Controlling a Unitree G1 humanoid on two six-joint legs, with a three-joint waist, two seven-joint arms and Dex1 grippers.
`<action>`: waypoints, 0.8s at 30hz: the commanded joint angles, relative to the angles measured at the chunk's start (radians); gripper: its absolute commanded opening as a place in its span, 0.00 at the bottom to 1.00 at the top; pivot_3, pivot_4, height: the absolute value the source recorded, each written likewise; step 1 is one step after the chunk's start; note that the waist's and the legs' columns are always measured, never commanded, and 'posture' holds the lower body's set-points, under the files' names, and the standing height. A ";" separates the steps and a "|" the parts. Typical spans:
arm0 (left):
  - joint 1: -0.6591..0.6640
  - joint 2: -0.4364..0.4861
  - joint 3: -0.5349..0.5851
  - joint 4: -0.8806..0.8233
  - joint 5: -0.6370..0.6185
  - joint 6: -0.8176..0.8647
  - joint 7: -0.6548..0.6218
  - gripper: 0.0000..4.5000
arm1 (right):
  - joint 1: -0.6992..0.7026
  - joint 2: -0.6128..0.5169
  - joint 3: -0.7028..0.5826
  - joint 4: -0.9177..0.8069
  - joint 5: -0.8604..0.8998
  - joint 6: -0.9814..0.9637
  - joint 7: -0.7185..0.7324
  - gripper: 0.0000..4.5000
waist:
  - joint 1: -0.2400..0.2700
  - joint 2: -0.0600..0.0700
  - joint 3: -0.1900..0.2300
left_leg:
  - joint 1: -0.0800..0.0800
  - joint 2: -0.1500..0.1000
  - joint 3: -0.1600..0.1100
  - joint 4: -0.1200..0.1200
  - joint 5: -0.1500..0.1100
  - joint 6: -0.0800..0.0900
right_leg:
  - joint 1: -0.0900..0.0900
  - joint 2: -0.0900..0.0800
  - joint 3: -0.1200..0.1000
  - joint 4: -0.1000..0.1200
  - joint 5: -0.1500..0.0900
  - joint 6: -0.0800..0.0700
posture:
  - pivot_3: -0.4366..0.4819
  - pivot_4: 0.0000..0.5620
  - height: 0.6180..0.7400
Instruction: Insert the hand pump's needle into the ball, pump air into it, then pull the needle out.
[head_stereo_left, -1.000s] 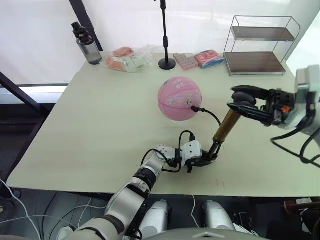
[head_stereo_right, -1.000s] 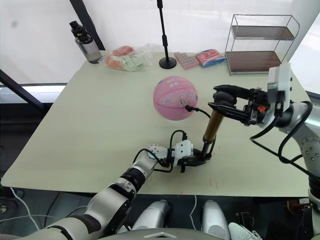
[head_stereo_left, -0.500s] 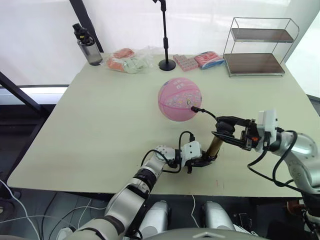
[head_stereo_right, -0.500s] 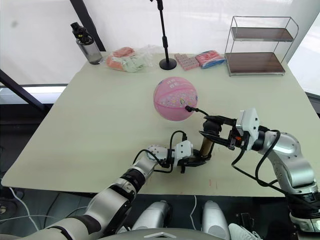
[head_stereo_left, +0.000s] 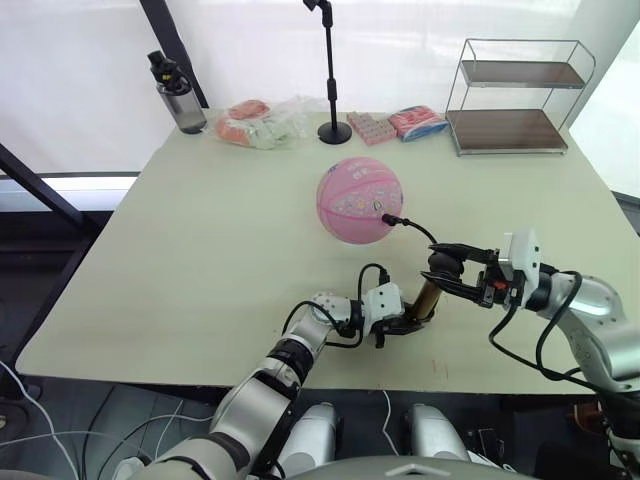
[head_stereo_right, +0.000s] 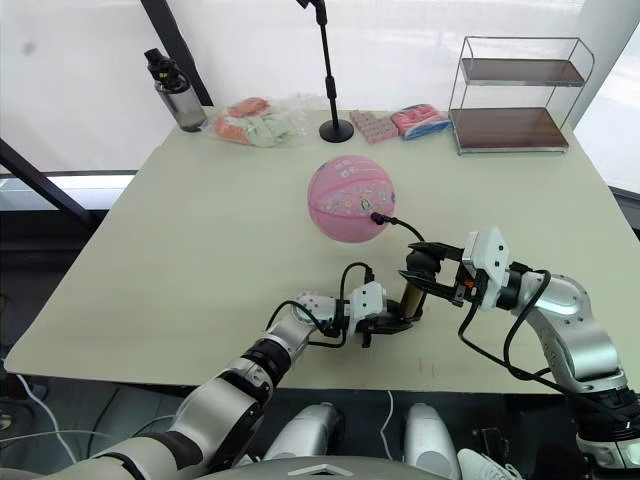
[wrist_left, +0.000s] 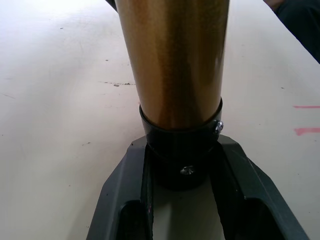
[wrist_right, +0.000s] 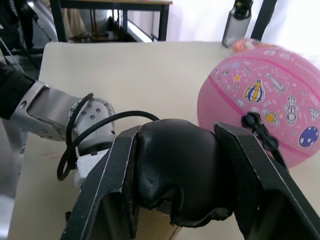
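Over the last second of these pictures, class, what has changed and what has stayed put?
The right gripper, shut on the T-handle, has pushed it down, so far less of the hand pump's gold barrel shows. The left gripper stays clamped on the pump's base. The ball has not moved, and the needle stays in it.

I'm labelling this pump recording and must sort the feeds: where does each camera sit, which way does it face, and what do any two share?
Left eye view: on the head, looking forward and down over the cream table; both arms show, with the pink printed ball.
Right eye view: the same scene from the stereo camera's other eye.
Left wrist view: along the left gripper, clamped on the black base cap of the gold-barrelled hand pump.
Right wrist view: along the right gripper, closed on the pump's black handle, facing the ball; the left arm shows.
Shared: both wrist views show the pump.
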 joint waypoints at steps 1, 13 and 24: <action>0.043 0.014 -0.055 0.059 0.059 0.028 -0.031 0.24 | -0.068 -0.029 -0.089 -0.059 0.103 0.084 -0.017 0.41 | 0.000 0.001 0.001 | -0.001 0.000 0.000 0.000 0.000 0.000 | 0.000 0.000 0.000 0.000 0.000 0.000 | 0.48 0.27 1.00; 0.047 0.012 -0.056 0.057 0.055 0.029 -0.036 0.24 | -0.291 -0.151 -0.254 -0.064 0.276 0.266 -0.029 0.41 | 0.000 0.002 0.008 | -0.003 0.000 0.000 0.000 0.000 0.000 | -0.001 -0.002 0.000 -0.001 0.000 0.000 | 0.48 0.27 1.00; 0.046 0.012 -0.057 0.057 0.056 0.029 -0.035 0.24 | -0.323 -0.202 -0.247 -0.110 0.315 0.324 -0.017 0.41 | 0.007 0.004 0.008 | -0.014 0.000 0.000 0.002 0.000 0.000 | -0.012 -0.003 -0.001 0.001 0.001 0.000 | 0.48 0.27 1.00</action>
